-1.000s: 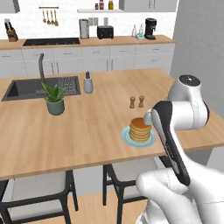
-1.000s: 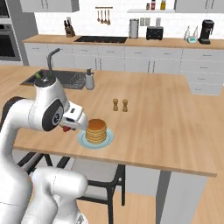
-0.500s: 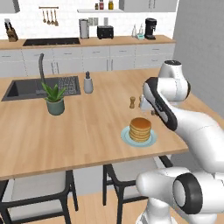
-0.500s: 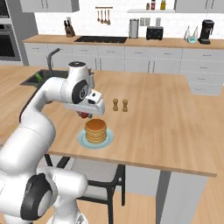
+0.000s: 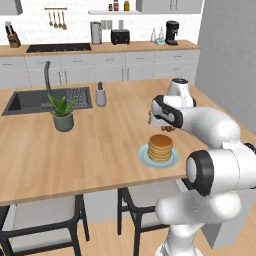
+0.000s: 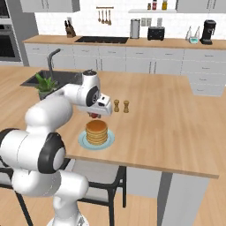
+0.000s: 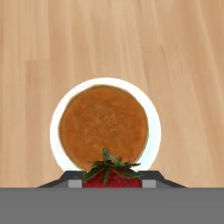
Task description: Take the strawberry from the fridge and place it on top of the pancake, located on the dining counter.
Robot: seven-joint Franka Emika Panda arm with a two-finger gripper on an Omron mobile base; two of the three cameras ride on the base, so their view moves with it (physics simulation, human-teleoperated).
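The jaws pinch the strawberry [image 7: 111, 174] just above the pancake [image 7: 103, 126], near its edge, not centred.

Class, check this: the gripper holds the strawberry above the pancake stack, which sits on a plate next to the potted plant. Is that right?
Not quite. The gripper does hold the strawberry above the pancake stack, but the left base view shows its plate standing well apart from the potted plant.

Strawberry [image 7: 111, 177] above plated pancake [image 7: 103, 126]
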